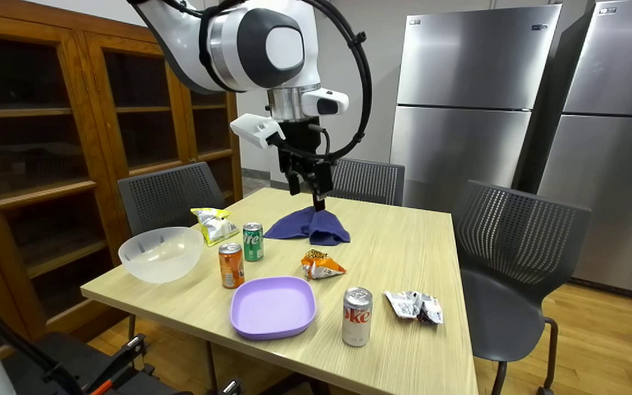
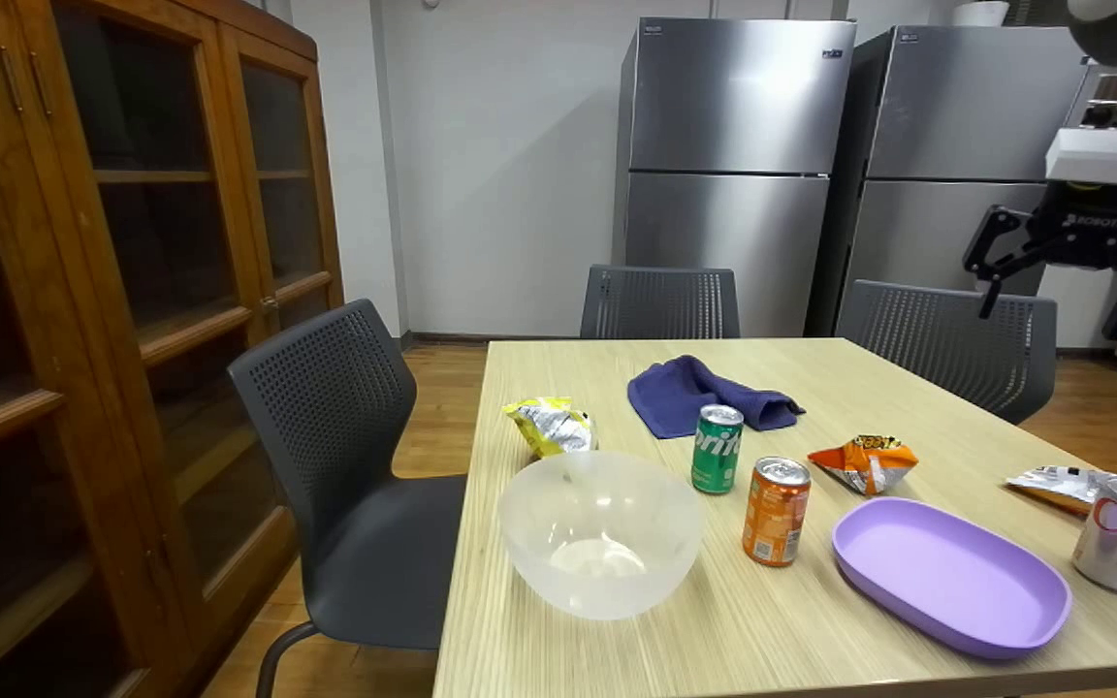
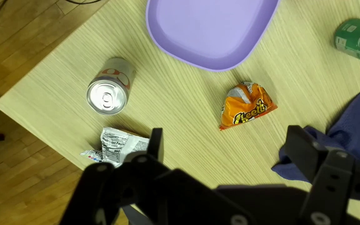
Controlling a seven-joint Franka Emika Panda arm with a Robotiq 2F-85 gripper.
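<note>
Well above the table (image 1: pixel 404 247), the gripper (image 2: pixel 1051 318) is held empty, its fingers (image 3: pixel 303 150) spread wide. The cloth (image 2: pixel 685 399) is crumpled; the bowl (image 2: pixel 607 582) is set near a corner, the tray (image 1: pixel 273 304) near an edge. The green can (image 1: pixel 253 242), orange can (image 1: pixel 231 267) and silver can (image 1: pixel 357 318) are stood upright. The orange bag (image 3: pixel 245 106), seen beyond the fingers in the wrist view, is placed between tray and cloth, the silver bag (image 1: pixel 413 304) near the silver can.

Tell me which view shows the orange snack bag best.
The wrist view: looking down from above, it shows the orange snack bag unblocked and at its largest, its printed name mostly readable. Both exterior views show it unblocked too, but smaller and at a slant, with the lettering hard to make out.
</note>
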